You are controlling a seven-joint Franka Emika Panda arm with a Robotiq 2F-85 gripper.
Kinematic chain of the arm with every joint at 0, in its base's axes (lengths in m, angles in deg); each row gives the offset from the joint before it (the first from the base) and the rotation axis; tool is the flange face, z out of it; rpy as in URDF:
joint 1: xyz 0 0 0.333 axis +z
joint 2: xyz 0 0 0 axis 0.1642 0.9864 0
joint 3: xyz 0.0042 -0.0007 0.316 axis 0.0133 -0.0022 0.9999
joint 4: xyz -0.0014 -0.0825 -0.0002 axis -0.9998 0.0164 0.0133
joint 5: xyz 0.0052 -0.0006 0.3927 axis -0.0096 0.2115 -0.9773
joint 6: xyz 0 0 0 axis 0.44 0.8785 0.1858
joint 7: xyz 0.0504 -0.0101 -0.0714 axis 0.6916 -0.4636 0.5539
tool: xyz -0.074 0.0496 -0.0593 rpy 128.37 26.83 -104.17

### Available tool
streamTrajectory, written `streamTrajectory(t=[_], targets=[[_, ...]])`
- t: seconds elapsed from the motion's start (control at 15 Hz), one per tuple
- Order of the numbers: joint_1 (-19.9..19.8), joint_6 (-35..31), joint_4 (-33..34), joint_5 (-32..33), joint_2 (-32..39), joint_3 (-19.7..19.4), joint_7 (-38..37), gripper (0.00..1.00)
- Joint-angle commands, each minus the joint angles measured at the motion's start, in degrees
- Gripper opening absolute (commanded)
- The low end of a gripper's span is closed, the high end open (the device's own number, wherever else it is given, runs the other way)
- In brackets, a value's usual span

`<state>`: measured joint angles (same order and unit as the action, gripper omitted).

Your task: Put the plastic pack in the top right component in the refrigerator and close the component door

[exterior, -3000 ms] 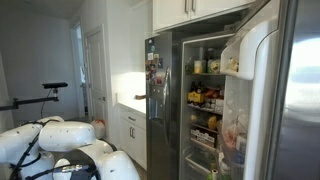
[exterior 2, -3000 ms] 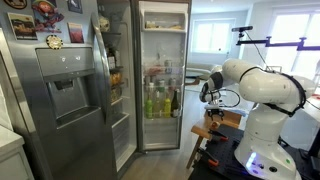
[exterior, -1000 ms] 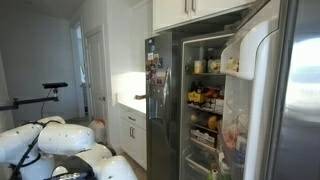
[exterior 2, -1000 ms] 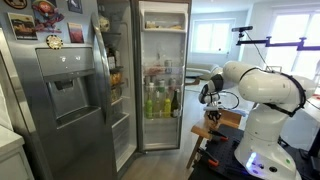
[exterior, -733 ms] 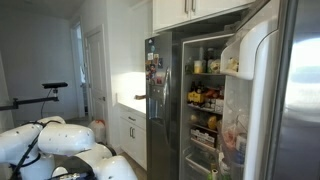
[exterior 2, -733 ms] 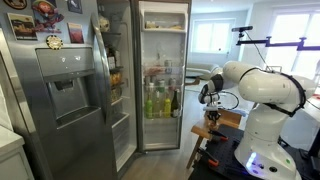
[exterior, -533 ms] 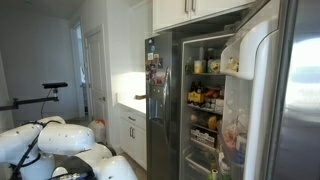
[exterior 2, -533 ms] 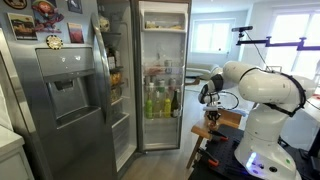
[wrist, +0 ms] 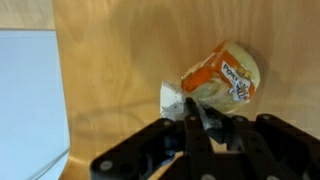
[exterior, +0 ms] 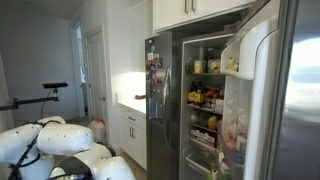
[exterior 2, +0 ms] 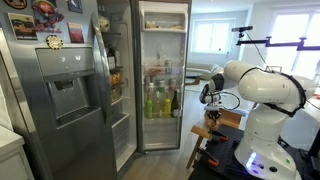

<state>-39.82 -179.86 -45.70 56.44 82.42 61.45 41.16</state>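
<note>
The plastic pack [wrist: 222, 78] is a clear crinkly bag with orange and white print, lying on a wooden surface [wrist: 120, 60] in the wrist view. My gripper [wrist: 200, 120] comes in from the bottom edge, and its black fingers are shut on the pack's clear twisted end. In an exterior view the gripper [exterior 2: 208, 97] points down over a small wooden stand [exterior 2: 216, 122], to the right of the refrigerator [exterior 2: 165, 70]. The refrigerator [exterior: 205, 95] shows in both exterior views with one door open and its interior lit. The pack is too small to make out there.
Shelves of bottles and jars [exterior 2: 160, 100] fill the fridge. White bins line the open door [exterior: 238, 70]. The steel door with the dispenser [exterior 2: 65, 90] is shut. White cabinets [exterior: 130, 125] sit beside the fridge. A pale flat sheet [wrist: 30, 100] lies left of the pack.
</note>
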Motion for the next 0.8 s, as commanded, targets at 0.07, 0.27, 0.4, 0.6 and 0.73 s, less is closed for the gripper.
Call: streamTrajectory(t=[0.07, 0.27, 0.4, 0.6, 0.73], targets=[[-1.32, -7.25, -8.7, -1.69, -5.31, 2.16, 5.88, 0.02], [-1.88, -12.14, -13.59, -2.43, -7.35, 3.04, 8.78, 0.02], [-2.26, -15.46, -17.47, -2.76, -9.12, 3.73, 10.67, 0.02], [-3.3, -20.59, -24.44, -3.09, -12.88, 5.33, 14.12, 0.02], [-4.09, -23.49, -28.8, -3.3, -15.84, 6.4, 15.77, 0.02]])
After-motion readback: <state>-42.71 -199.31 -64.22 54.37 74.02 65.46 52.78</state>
